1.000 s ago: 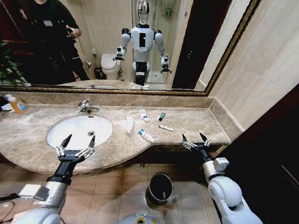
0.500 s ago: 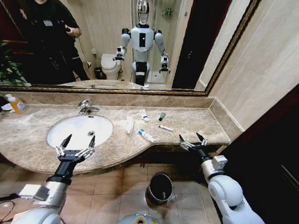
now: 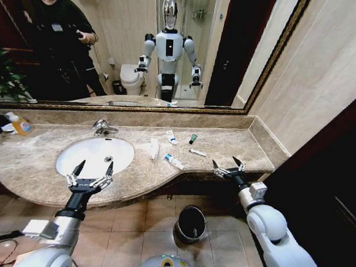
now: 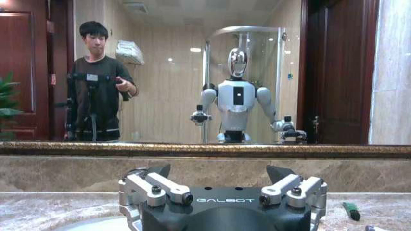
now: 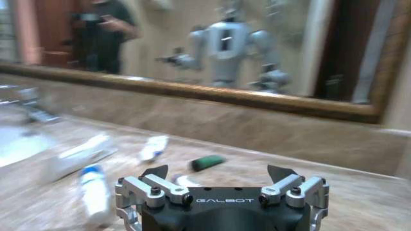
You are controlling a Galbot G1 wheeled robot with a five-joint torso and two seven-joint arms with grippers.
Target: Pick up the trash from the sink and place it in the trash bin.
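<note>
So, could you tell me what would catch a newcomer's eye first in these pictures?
Probably the scatter of small toiletry tubes lying on the marble counter to the right of the white sink, not in it. Next, the two open grippers at the counter's front edge: the left gripper by the basin, the right gripper near the tubes. Below, a round black trash bin stands on the tiled floor.

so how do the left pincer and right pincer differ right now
The left pincer hovers at the front edge of the sink; the right pincer is over the counter's right end, nearer the trash. The left points straight toward the mirror, the right angles left toward the tubes. Both are open and hold nothing.
</note>
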